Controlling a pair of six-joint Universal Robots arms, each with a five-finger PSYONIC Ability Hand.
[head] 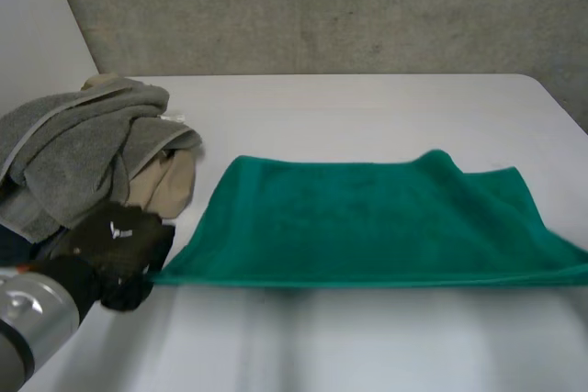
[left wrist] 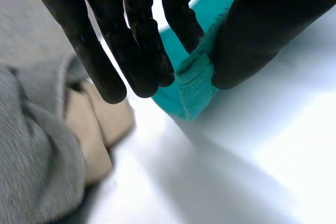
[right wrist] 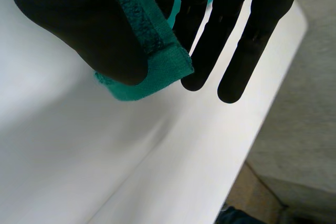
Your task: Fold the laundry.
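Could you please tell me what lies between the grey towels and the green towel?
A beige cloth, partly under the grey towels, then a strip of bare table before the green towel, in the head view.

The towel [head: 367, 222] lies across the middle and right of the desk [head: 367, 107]. Its 2 near corners are each caught between a thumb and fingers: the left hand [head: 115, 240] is at the near left corner and the right hand [right wrist: 68, 24] at the near right. A pile of cloths [head: 73, 149] sits at the desk's left edge, behind the left hand and just beside the towel's left side. A wall [head: 322, 6] stands behind the desk.
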